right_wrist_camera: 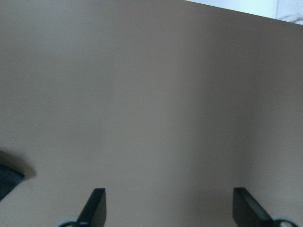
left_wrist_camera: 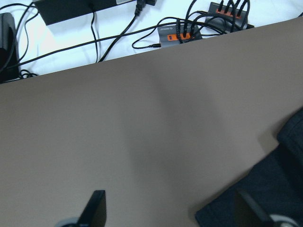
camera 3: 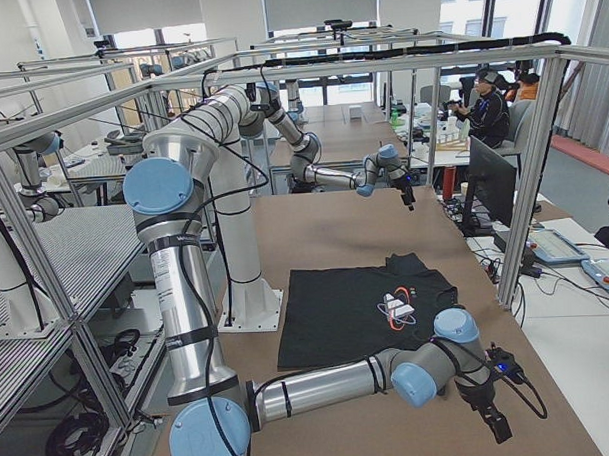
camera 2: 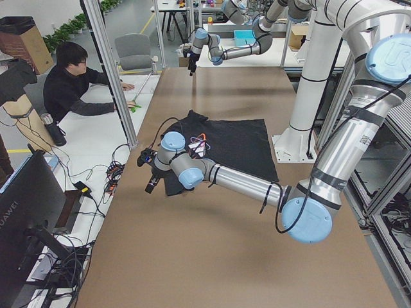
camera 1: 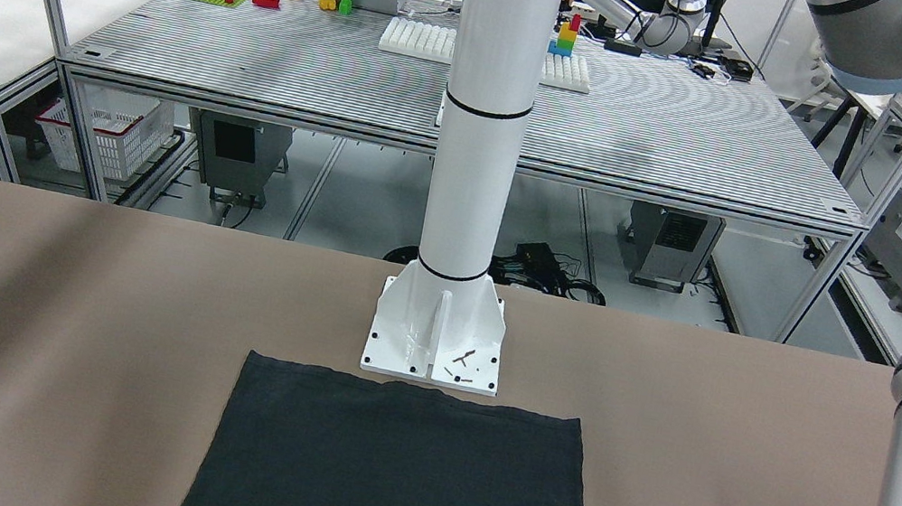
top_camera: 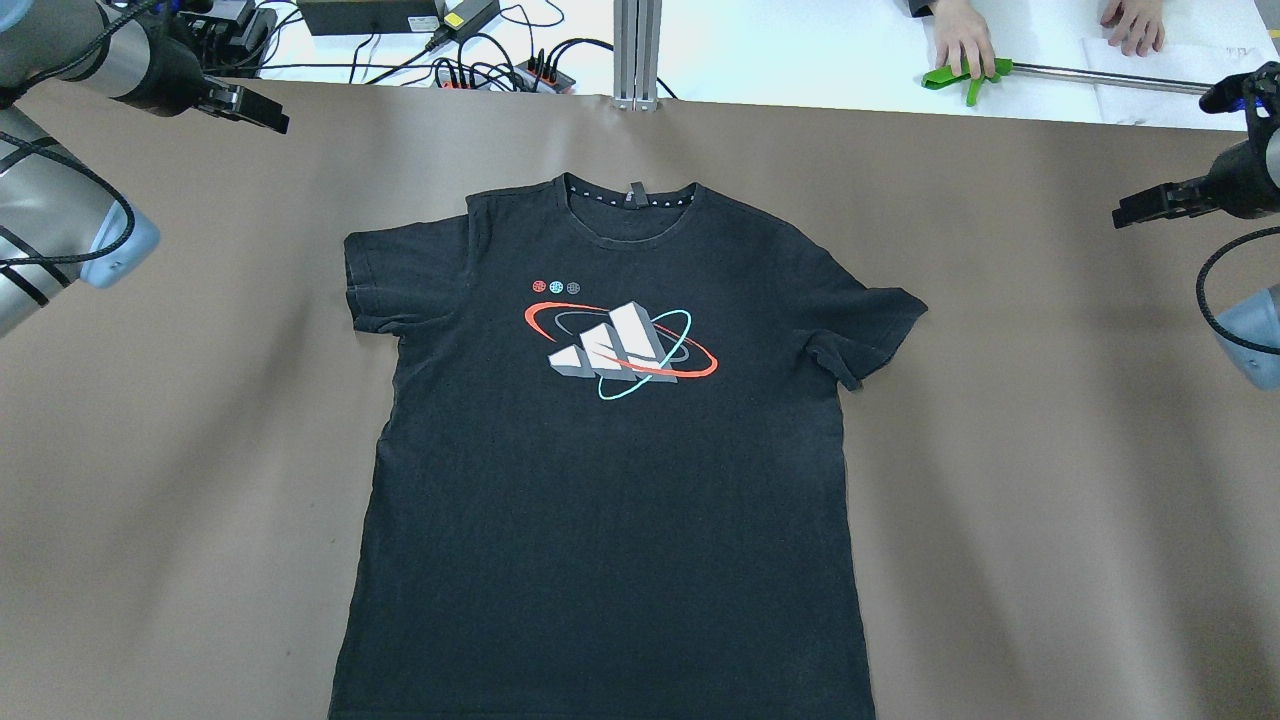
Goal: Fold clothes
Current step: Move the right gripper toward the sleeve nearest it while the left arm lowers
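Black and short-sleeved, the shirt (top_camera: 610, 480) is laid flat, face up, on the brown table (top_camera: 1050, 480), midway between the two arms. Its collar (top_camera: 630, 200) is turned toward the far edge and its hem lies just beside the robot's base (camera 1: 434, 351). Both sleeves are spread out sideways, and a red, white and teal print (top_camera: 620, 350) is shown on the chest. The left gripper (top_camera: 272, 116) is held over bare table at the far left, clear of the shirt, its fingers (left_wrist_camera: 94, 208) spread wide with nothing between them. The right gripper (top_camera: 1125, 213) is held at the far right, its fingers (right_wrist_camera: 94, 205) likewise parted and empty.
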{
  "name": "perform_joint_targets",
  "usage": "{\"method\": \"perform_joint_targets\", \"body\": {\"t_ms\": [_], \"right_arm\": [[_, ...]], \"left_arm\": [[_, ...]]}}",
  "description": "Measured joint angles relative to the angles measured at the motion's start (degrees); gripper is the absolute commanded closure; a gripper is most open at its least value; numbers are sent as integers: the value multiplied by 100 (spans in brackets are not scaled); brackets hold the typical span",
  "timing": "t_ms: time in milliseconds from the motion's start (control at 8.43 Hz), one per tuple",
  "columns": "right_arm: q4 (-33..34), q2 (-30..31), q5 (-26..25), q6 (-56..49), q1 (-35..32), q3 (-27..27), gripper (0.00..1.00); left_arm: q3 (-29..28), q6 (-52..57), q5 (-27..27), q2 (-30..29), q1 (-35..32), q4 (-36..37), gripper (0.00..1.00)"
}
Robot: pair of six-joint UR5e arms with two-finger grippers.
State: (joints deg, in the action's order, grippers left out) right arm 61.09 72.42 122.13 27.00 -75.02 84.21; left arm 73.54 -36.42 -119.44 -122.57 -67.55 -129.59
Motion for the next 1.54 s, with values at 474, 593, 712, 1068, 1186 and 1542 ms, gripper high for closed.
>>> {"method": "perform_joint_targets", "body": {"t_ms": [474,593,712,1068,1186,1542], "right_arm": [[-1418,-175,-18,1474,681,-506,6],[-1785,-210,-46,1698,790,-733,6],[-2005,-249,-65,1872,875,-913,6],[-2281,-433,-434,2560,1347,-1093,6],[-2408,-468,-675,2769,1563,-1134,6],[-3127,-521,-1184,3033,2005,-1633,6]], "left_arm": [[-166,-331,22,-292,188,-188,5],[-174,-337,32,-313,210,-188,5],[-178,-339,42,-341,235,-178,5],[-190,-345,56,-430,257,-145,5],[-215,-355,63,-490,259,-136,5],[-272,-372,96,-597,260,-128,5]]}}
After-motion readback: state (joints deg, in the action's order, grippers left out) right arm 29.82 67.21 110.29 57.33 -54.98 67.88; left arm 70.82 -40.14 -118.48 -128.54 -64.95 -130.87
